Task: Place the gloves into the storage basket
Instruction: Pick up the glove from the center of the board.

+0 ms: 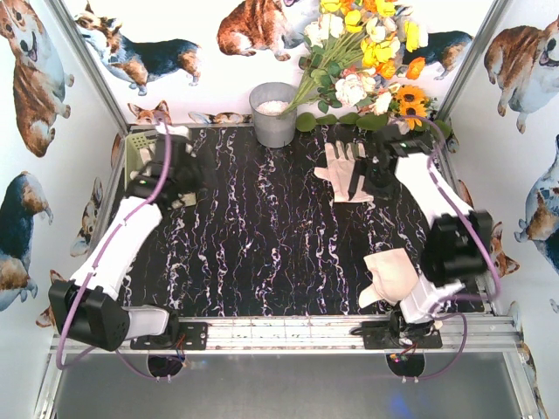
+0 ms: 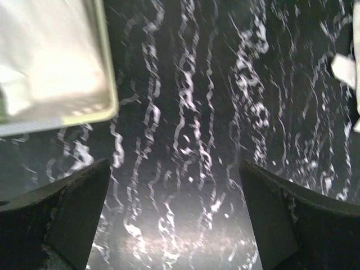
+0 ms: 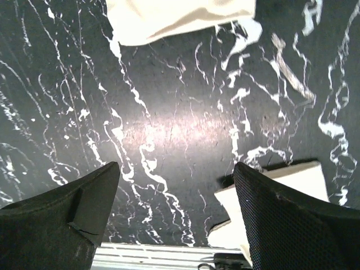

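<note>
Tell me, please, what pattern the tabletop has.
The tabletop is black with white marble veining, clearest in the top external view.

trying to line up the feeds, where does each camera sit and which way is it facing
top: above and behind the bases, looking down on the table; left arm and right arm show.
left wrist: on the left arm, looking down at table beside the basket corner; open left fingers show.
right wrist: on the right arm, looking down at table with gloves at two edges; open right fingers show.
shared: top and left wrist both show the basket.
</note>
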You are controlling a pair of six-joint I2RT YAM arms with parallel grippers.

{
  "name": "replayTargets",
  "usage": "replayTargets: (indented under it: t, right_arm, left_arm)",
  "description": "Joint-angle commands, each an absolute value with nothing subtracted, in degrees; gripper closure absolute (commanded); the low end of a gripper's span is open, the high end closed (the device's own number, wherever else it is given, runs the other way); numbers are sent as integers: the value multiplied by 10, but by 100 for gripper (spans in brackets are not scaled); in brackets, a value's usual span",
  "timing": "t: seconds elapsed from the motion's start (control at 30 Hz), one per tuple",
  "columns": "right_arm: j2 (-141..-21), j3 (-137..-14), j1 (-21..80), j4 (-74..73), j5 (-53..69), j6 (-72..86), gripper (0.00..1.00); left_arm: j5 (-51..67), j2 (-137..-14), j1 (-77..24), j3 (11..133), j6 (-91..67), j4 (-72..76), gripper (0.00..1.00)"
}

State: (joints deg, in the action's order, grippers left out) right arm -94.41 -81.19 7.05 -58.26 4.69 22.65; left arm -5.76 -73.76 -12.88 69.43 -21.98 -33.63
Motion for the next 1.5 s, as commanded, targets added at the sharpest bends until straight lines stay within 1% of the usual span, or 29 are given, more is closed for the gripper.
replayTargets:
  t: [0.0, 0.1, 0.23, 0.4, 0.57, 0.77, 1.03, 1.13, 1.2, 1.27, 1.4, 1.47]
  right_arm:
    - [-1009, -893, 89, -606, 17, 174, 17]
    - [-1042, -898, 90, -623, 19, 208, 21]
    - [-1046, -856, 90, -644, -22, 292, 21]
    - [-1018, -770, 90, -626, -25, 360, 23]
    - [-1002, -736, 91, -652, -58, 394, 25]
    - [-969, -674, 91, -670, -78, 476, 27]
    - [-947, -651, 91, -687, -123, 534, 29]
    - [-956, -638, 91, -678, -120, 550, 34]
    - [-966, -635, 91, -669, -114, 549, 35]
    - [-974, -635, 91, -660, -110, 548, 41]
    - [-991, -636, 91, -644, -94, 542, 43]
    - [-999, -633, 91, -639, -82, 542, 47]
  left_arm:
    - [-94, -735, -188, 681, -293, -300, 10]
    - [-99, -746, -218, 687, -287, -300, 10]
    - [-106, -752, -226, 692, -279, -310, 9]
    - [-114, -741, -225, 673, -286, -301, 9]
    - [-114, -734, -226, 660, -287, -298, 9]
    - [-119, -722, -225, 646, -299, -301, 9]
    - [-127, -711, -225, 635, -307, -309, 9]
    - [-127, -714, -226, 636, -307, -309, 9]
    - [-127, -716, -225, 638, -307, -309, 9]
    - [-125, -719, -225, 639, -306, -309, 9]
    - [-120, -727, -225, 645, -302, -310, 9]
    - [-119, -729, -225, 647, -301, -311, 8]
